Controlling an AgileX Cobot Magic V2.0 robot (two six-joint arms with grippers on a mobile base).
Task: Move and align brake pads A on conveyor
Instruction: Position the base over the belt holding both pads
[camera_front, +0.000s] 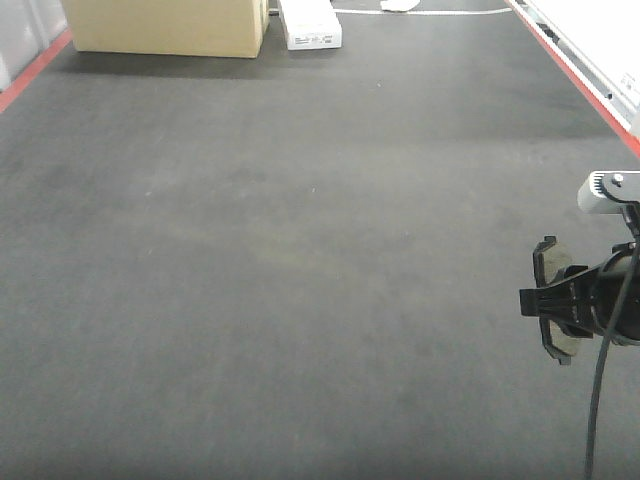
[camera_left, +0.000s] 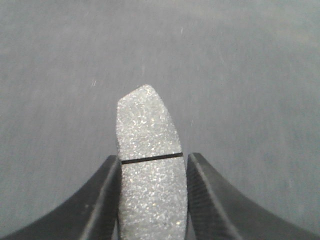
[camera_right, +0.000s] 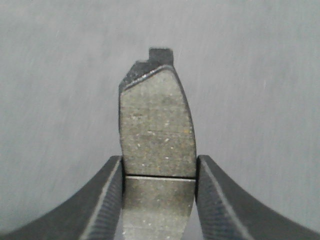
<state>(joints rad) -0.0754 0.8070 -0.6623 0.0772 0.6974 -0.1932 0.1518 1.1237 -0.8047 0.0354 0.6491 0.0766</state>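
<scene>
Brake pads A (camera_left: 149, 145) are not lying on the belt: two are visible, one in each arm's grasp. Closest, the left fingers (camera_left: 102, 197) are clamped on a speckled grey pad (camera_left: 150, 200) right at its thin cross groove, its far half jutting out unsupported. The right fingers (camera_right: 217, 197) pinch a browner pad (camera_right: 157, 132) the same way, a dark backing tab at its tip. From the front, that pad (camera_front: 549, 264) hangs on edge over the right side of the conveyor (camera_front: 250, 260); it does not touch the belt. With such a narrow grip on the edges, either pad could pivot or slip and, if let go on edge, tip over and land crooked. The rough felt may snag a pad that is pushed. No pad lies ahead as an alignment guide. The red edge strip (camera_front: 590, 95) is close. At the belt's far end sit a cardboard box (camera_front: 165, 25) and a white box (camera_front: 310, 25).
</scene>
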